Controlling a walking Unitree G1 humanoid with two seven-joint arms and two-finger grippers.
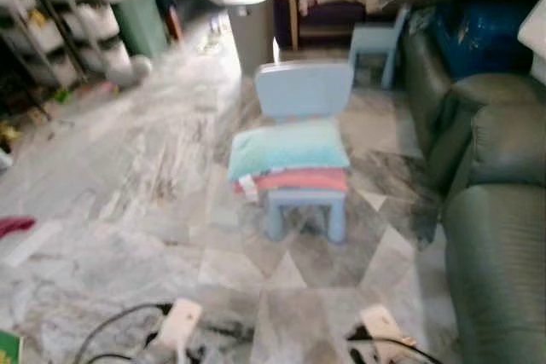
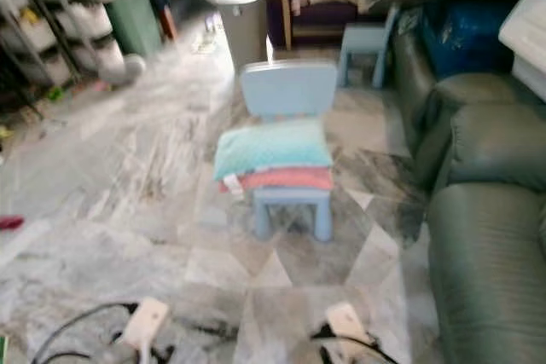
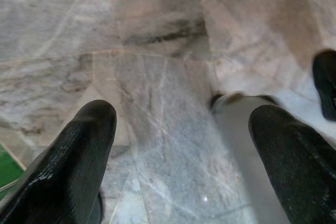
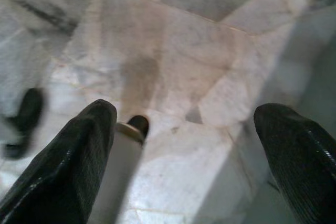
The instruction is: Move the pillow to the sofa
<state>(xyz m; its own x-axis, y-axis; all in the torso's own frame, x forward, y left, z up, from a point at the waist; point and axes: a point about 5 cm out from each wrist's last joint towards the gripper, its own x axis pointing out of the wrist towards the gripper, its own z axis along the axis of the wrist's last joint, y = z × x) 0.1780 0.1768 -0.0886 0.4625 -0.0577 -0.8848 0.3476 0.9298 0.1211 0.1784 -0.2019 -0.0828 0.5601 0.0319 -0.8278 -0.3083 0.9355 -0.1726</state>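
A light teal pillow [image 1: 288, 148] lies on a pink cushion [image 1: 303, 180], both stacked on the seat of a small pale blue chair [image 1: 304, 91] in the middle of the marble floor. The dark green leather sofa [image 1: 499, 210] runs along the right side. Both arms hang low at the bottom edge of the eye views, well short of the chair. My left gripper [image 3: 184, 150] is open over bare floor tiles. My right gripper [image 4: 191, 150] is open too, with nothing between its fingers.
A second pale blue chair [image 1: 375, 44] stands further back by the sofa's far end. A grey bin [image 1: 253, 31] stands behind the near chair. Cluttered shelves [image 1: 51, 23] line the far left. A red item [image 1: 15, 226] lies on the floor at left.
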